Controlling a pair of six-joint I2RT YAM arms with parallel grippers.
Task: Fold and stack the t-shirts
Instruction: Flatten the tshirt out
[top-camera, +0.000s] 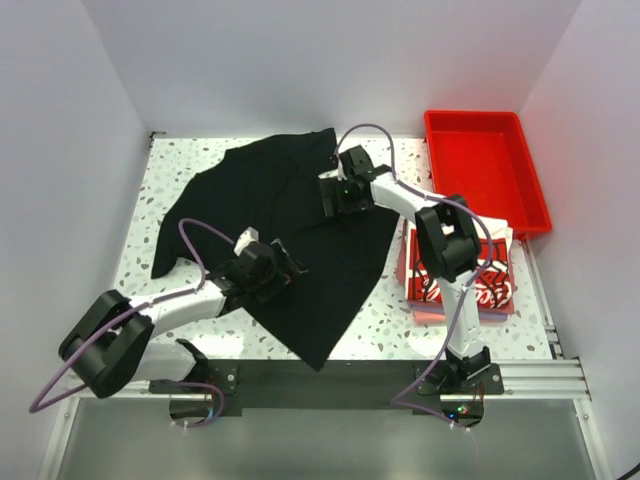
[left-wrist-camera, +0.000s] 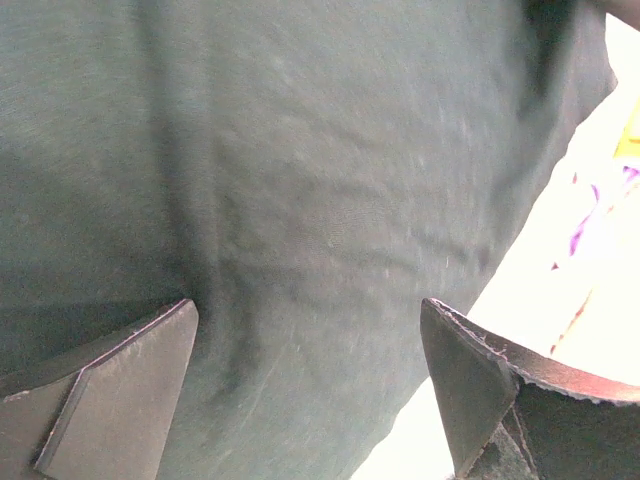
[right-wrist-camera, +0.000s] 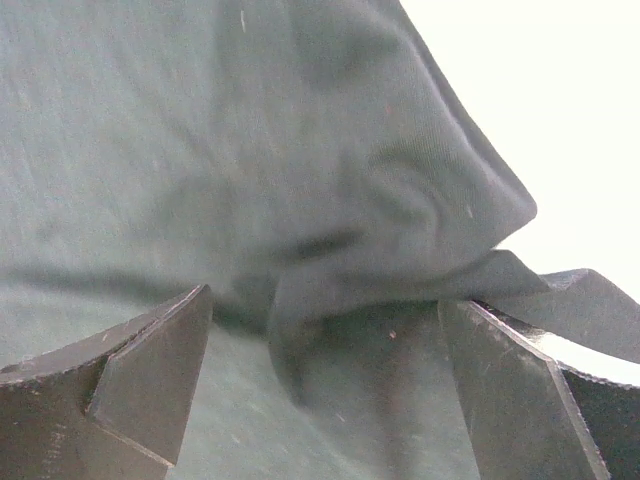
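Note:
A plain black t-shirt (top-camera: 285, 215) lies spread and rumpled across the middle of the speckled table. My left gripper (top-camera: 283, 268) is open just over its near part; the left wrist view shows flat dark cloth (left-wrist-camera: 320, 200) between the spread fingers (left-wrist-camera: 120, 390). My right gripper (top-camera: 340, 195) is open over the shirt's far right part; the right wrist view shows a bunched fold (right-wrist-camera: 400, 220) between its fingers (right-wrist-camera: 150, 370). A folded white t-shirt with red-and-black print (top-camera: 490, 280) lies on pinkish folded ones at the right, partly hidden by my right arm.
A red plastic tray (top-camera: 485, 170) stands at the back right, next to the folded pile. White walls enclose the table on three sides. Bare speckled tabletop (top-camera: 165, 170) shows at the far left and by the near edge (top-camera: 380, 330).

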